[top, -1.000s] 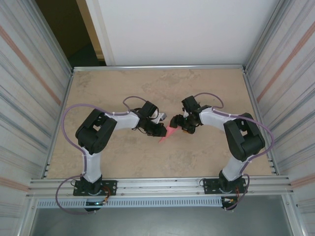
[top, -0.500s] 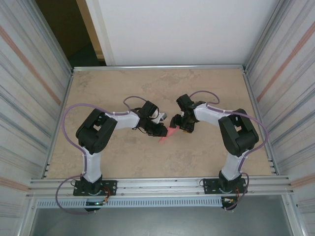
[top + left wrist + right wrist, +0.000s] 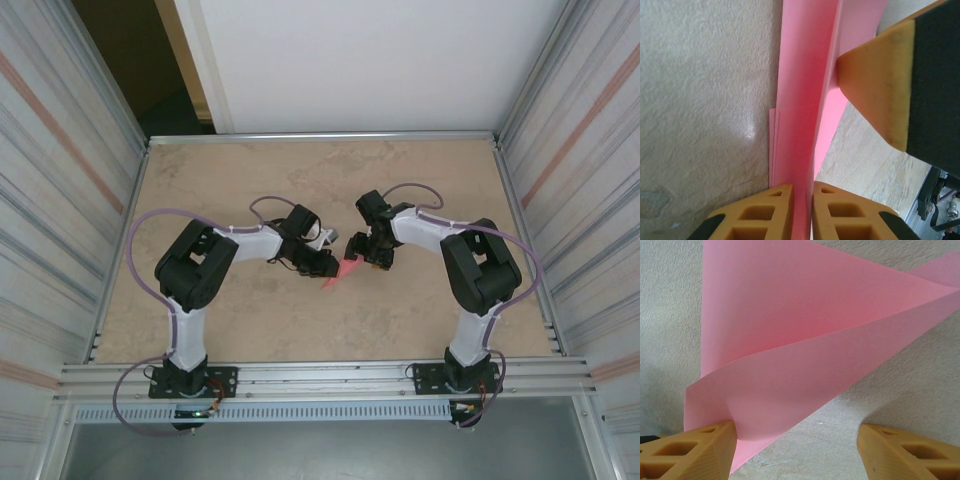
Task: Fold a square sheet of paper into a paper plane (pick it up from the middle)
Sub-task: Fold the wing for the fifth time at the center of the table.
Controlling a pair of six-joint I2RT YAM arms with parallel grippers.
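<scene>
The pink sheet of paper [image 3: 343,270], creased into a narrow pointed plane shape, lies at the table's middle between both grippers, tip toward the near edge. My left gripper [image 3: 322,264] is shut on its folded centre ridge [image 3: 800,100], the paper pinched between the yellow fingers [image 3: 765,215]. My right gripper [image 3: 366,254] stands open on the paper's right side. In the right wrist view a raised flap of the paper [image 3: 805,340] rests against the left finger [image 3: 695,452], and the other finger [image 3: 910,452] is well apart over bare table.
The beige table [image 3: 250,180] is fenced by a metal rail [image 3: 320,136] at the back and corrugated walls on both sides. The right gripper's finger [image 3: 880,85] looms close in the left wrist view, touching the paper's upper flap.
The right arm has swung its elbow left and its gripper has edged a little closer to the paper. The left arm and its hold on the paper are unchanged.
</scene>
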